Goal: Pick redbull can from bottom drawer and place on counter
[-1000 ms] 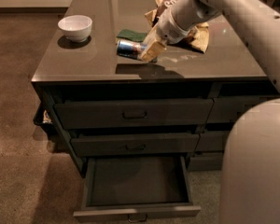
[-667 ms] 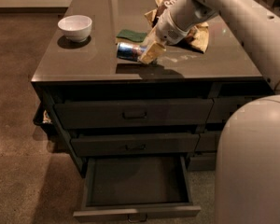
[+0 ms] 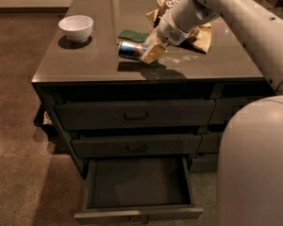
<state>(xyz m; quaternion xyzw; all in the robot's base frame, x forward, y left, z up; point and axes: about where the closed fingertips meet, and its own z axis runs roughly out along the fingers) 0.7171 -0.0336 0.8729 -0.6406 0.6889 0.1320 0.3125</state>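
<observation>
The can (image 3: 131, 50) lies sideways at the counter's (image 3: 92, 62) near middle. I see my gripper (image 3: 150, 53) opening beside it. The bottom drawer (image 3: 137, 185) stands open.

Sponge (image 3: 133, 35) and bag (image 3: 203, 35) crowd behind the jaws opening beside the redbull can (image 3: 128, 50); counter (image 3: 85, 66) front free.

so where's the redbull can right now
The can lies sideways at the counter's front middle, right at the gripper, just in front of the sponge.
</observation>
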